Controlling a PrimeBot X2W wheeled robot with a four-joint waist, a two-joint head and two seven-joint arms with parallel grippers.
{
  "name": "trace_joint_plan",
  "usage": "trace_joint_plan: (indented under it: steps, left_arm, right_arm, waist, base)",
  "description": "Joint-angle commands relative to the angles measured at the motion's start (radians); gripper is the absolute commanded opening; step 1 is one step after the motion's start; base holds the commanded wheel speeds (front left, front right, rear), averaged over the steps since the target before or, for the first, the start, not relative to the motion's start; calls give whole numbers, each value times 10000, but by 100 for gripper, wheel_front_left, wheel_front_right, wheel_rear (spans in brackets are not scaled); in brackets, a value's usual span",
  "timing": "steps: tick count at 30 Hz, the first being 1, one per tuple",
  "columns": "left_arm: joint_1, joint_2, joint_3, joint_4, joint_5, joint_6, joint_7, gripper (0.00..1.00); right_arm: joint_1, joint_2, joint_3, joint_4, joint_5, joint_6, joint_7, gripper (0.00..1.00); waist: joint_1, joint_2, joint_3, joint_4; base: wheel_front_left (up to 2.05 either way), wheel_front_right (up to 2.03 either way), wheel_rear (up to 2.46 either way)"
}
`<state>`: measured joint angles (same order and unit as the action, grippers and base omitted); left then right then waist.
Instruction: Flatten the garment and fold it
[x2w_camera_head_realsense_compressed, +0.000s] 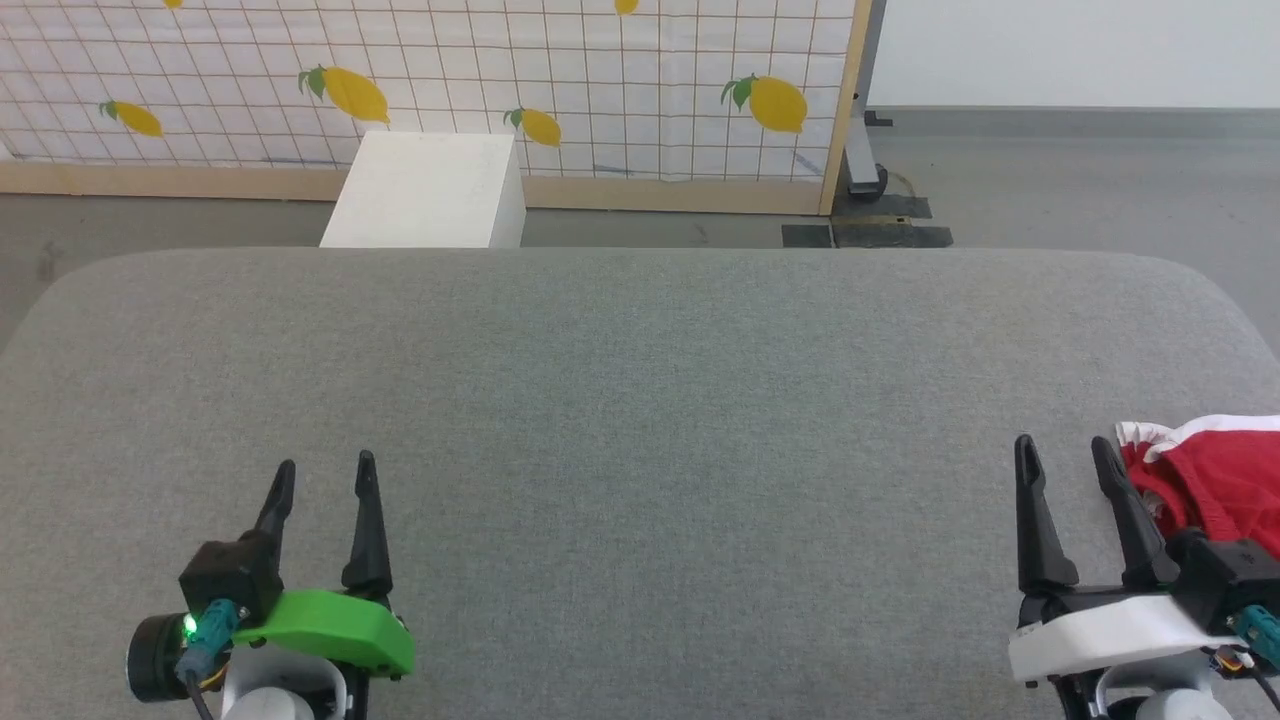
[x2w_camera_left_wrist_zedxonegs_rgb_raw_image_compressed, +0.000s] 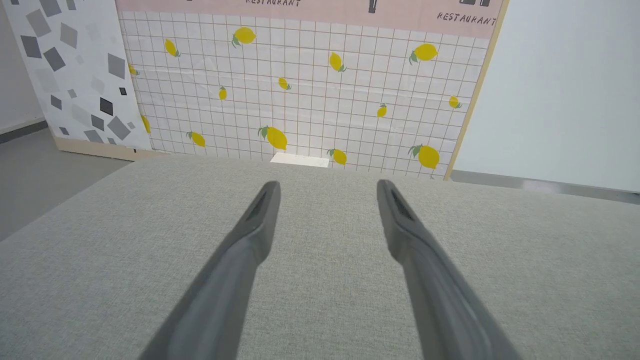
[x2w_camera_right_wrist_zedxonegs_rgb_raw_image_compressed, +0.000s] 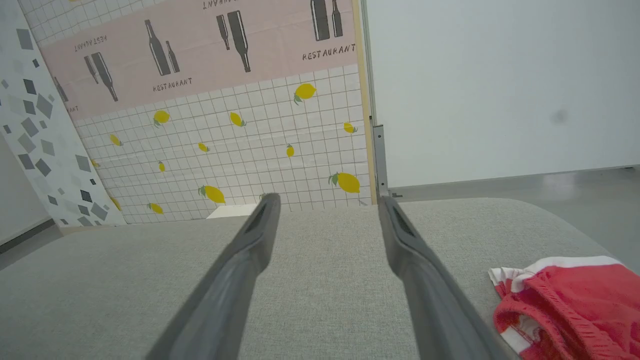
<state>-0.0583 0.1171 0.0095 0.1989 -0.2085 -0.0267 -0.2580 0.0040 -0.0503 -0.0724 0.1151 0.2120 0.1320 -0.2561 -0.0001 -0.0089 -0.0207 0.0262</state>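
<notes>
Grey surface (x2w_camera_head_realsense_compressed: 640, 380), crumpled garment (x2w_camera_head_realsense_compressed: 1215, 480) beside right gripper (x2w_camera_head_realsense_compressed: 1062, 441)

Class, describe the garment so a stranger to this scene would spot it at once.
Start with the wide grey fabric-covered surface spanning the head view. Follow its right side to the right gripper; the garment lies crumpled just to that gripper's right. It is bright red with a white band, unlike the grey around it.
</notes>
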Motion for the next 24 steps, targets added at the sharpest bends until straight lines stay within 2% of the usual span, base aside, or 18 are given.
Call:
trace_joint_plan:
  steps: [1,18,19,24]
  left_arm:
    - [108,-62,-47,36,76,-38,-35,100]
    - [258,-71,-505,808,230,-181,-37,100]
    - [223,-46,-516,798,91,-147,5,0]
    - [222,-47,-523,784,75,-146,26,0]
  right_arm:
    - [137,0,48,14,52,-13,-55,100]
    - [282,1,300,811,29,-13,-56,100]
    - [220,0,290,803,-9,0,7,0]
    - [218,0,292,790,-18,0,19,0]
  waist:
    - [1,89,-1,-4]
    - [1,89,-45,-35]
    - [1,0,-44,-36]
    - [1,1,-41,-39]
  base:
    - [0,0,0]
    - [0,0,0]
    - [0,0,0]
    - [0,0,0]
